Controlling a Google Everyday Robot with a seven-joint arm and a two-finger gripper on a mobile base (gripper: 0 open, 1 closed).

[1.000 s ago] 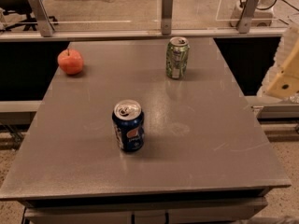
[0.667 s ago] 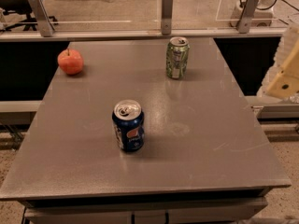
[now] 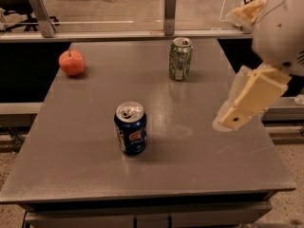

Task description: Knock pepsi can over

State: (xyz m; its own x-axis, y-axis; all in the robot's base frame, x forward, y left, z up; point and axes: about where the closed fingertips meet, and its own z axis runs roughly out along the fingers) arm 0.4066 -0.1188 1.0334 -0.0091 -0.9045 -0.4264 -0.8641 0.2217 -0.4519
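Note:
The pepsi can, dark blue with a red-white-blue logo and a silver top, stands upright on the grey table, a little left of the middle. My gripper hangs over the table's right side, well to the right of the can and apart from it. It is open: one cream finger points down and to the left, and the other is higher up near the back. It holds nothing.
A green-and-silver can stands upright at the back, right of centre. A red apple lies at the back left. A rail with metal posts runs behind the table. The table's edges drop off at the front and sides.
My gripper has come in from the right edge of the view and now hangs over the table's right side, closer to the pepsi can. The cans and the apple have not moved.

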